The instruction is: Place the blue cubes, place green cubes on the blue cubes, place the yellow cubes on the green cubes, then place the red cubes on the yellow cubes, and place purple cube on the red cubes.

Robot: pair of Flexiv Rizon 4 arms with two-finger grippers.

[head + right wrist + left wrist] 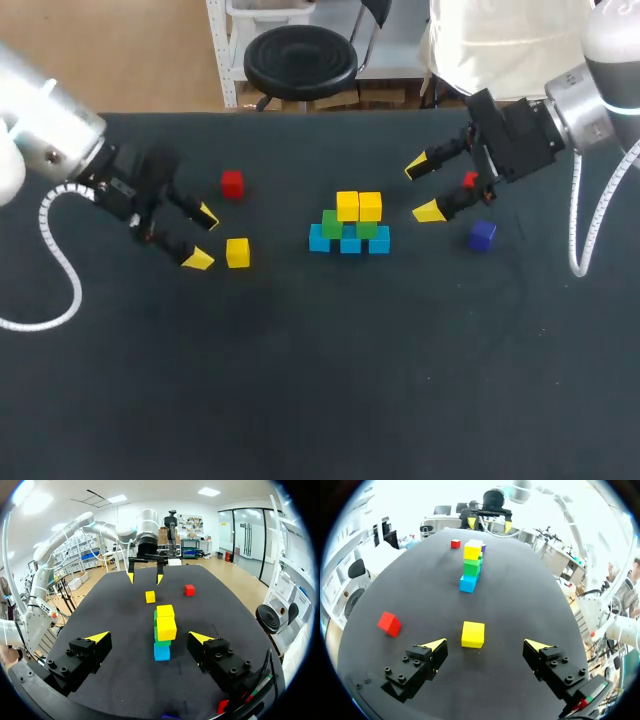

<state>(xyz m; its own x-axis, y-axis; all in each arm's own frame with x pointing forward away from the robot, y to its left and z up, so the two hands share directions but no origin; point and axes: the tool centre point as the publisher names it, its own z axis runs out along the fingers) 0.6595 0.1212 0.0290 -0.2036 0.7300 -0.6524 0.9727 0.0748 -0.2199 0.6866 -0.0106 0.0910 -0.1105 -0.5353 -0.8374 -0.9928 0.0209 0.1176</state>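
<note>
Just ahead of gripper (left): yellow cube

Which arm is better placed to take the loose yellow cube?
Left, probably: the left gripper is open with the loose yellow cube just ahead; the right gripper is beyond the stack.

Left tool to stack — yellow cube between.

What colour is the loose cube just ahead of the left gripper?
The cube is yellow; the left wrist view shows it best.
</note>
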